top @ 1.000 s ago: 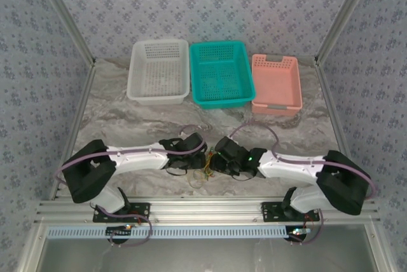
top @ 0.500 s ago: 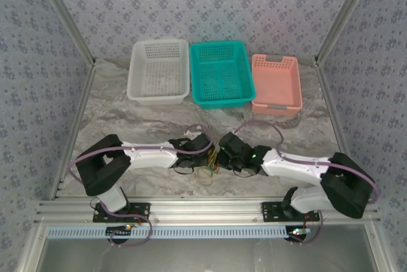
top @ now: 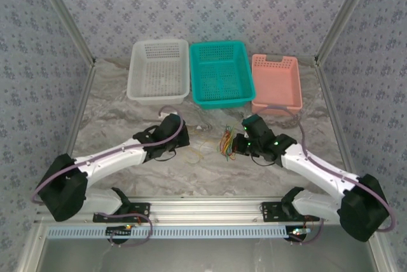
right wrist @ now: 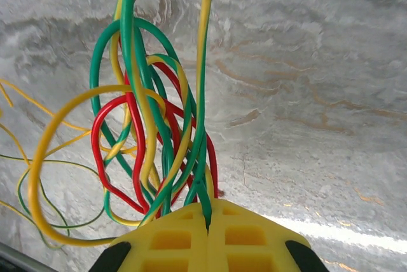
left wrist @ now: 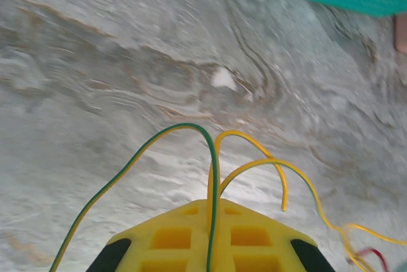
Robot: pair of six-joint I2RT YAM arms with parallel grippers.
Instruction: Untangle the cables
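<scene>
A tangled bunch of thin yellow, green and red cables point(right wrist: 132, 43) is gripped by the right jaws over the middle of the grey marbled bench point(top: 121, 116). Loose yellow-green strands point(left wrist: 213, 176) are pinched by the left jaws.

No legible text, label, brand mark, number or sign can be read on any surface in these views.
</scene>
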